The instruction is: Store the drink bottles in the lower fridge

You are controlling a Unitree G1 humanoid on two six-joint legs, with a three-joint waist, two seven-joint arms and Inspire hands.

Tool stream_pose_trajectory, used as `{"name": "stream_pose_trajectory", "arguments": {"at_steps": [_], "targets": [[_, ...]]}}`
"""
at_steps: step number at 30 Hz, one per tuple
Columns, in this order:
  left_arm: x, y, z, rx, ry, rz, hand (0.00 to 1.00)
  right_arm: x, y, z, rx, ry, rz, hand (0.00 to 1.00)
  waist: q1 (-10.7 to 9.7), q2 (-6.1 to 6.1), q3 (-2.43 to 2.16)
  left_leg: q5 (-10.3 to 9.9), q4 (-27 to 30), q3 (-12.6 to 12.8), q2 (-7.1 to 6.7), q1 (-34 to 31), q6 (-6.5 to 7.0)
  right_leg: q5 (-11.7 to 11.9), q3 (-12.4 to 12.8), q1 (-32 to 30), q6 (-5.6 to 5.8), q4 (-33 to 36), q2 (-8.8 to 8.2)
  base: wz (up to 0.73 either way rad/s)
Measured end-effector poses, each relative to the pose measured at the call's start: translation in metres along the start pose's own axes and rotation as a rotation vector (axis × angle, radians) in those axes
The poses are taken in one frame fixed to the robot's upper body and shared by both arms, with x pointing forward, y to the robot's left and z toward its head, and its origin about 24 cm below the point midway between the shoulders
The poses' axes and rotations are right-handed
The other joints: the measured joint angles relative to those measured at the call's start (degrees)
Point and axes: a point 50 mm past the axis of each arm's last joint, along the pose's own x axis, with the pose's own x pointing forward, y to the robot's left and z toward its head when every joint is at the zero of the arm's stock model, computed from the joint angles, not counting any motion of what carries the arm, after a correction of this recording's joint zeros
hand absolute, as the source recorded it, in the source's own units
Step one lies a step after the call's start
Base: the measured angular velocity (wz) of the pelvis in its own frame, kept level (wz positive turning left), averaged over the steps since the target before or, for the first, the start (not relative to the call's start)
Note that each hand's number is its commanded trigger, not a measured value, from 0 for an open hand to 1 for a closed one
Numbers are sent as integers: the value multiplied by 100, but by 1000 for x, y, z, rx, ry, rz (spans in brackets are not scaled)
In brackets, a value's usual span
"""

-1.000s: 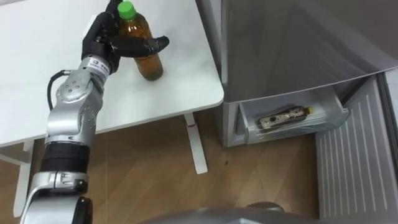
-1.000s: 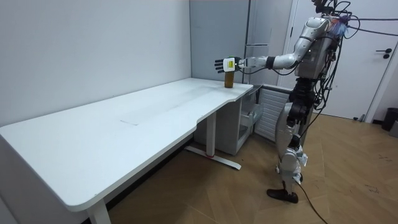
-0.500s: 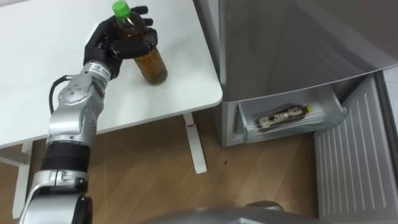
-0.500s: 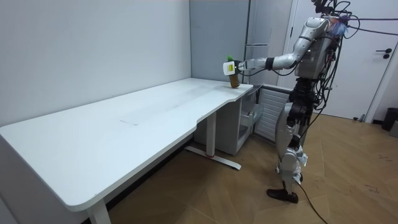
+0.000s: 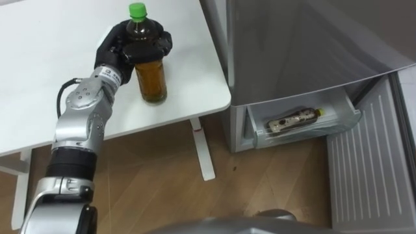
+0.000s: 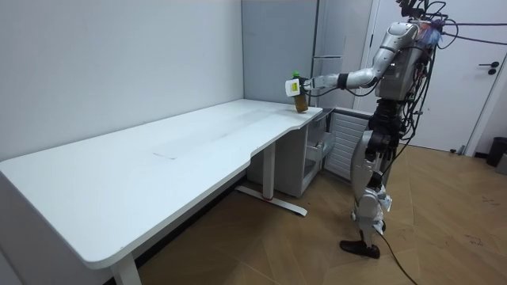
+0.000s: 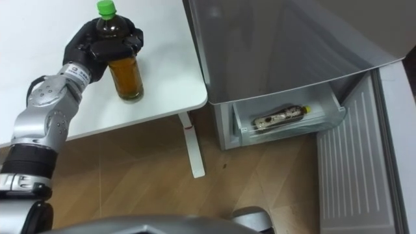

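Worktop: the long white flat worktop [image 6: 158, 150] is where the drink stands, near the corner next to the fridge, so it is a short trip.
Fridge: the tall grey metal fridge [image 5: 305, 45] is just beside that corner. Its low part is open and ready for drinks.
Robot: it stands on the wood floor by the fridge and reaches its left arm out over the worktop corner.
Door: the white ribbed lower fridge door [image 5: 364, 175] is swung wide, out of the way.
Drawer: the clear plastic lower drawer [image 5: 312, 135] is pulled out, so a bottle can be laid in from above.
Held drink: the big brown plastic bottle of tea [image 5: 151, 81] is upright at the worktop corner, in the left hand. I cannot tell if its bottom touches the worktop.
Drink in drawer: a smaller brown bottle with a yellow cap [image 5: 296, 119] lies on its side in the drawer. I think that one is done.
Left hand: the black left hand [image 5: 120, 52] has its fingers [image 5: 159, 44] curled tight round the upper part of the bottle, under the neck, so it should not slip or tip when it is carried.
Cap: the green screw cap [image 5: 136, 9] sticks up above the hand and is on, so nothing should spill.
Next: I think the bottle must be lifted, carried over and lowered into the drawer beside the other one.
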Motion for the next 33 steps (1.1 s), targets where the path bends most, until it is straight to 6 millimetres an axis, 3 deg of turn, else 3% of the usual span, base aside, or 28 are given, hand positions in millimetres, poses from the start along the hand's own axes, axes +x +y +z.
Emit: {"name": "stream_pose_trajectory", "arguments": {"at_steps": [6,15,24,29,33], "targets": [[1,-1,3,2,-9,-6,100,0,0,4,-1,-11,2,0,22,-43,-28,0,17,3,-1,-74,1,0,12,-60,0,-7,1,0],[0,-3,10,58,-20,-9,100,-2,1,20,-66,-63,-22,0,50,-91,-32,0,28,1,1,-95,0,0,-19,-89,0,-6,0,0],[-3,-23,39,72,-152,-80,100,-2,9,30,-90,-102,-5,0,105,-136,-38,1,95,-37,2,-186,1,2,-60,-132,-4,2,-5,1],[-6,-41,46,109,-189,-148,100,-2,10,31,-127,-105,-16,0,243,-124,-45,1,110,-80,2,-227,1,2,-109,-132,-3,-3,-4,4],[-11,-56,51,132,-218,-220,100,-2,10,32,-170,-110,-40,0,486,-92,-60,1,114,-106,8,-224,1,4,-160,-116,-7,-2,-4,5]]}}
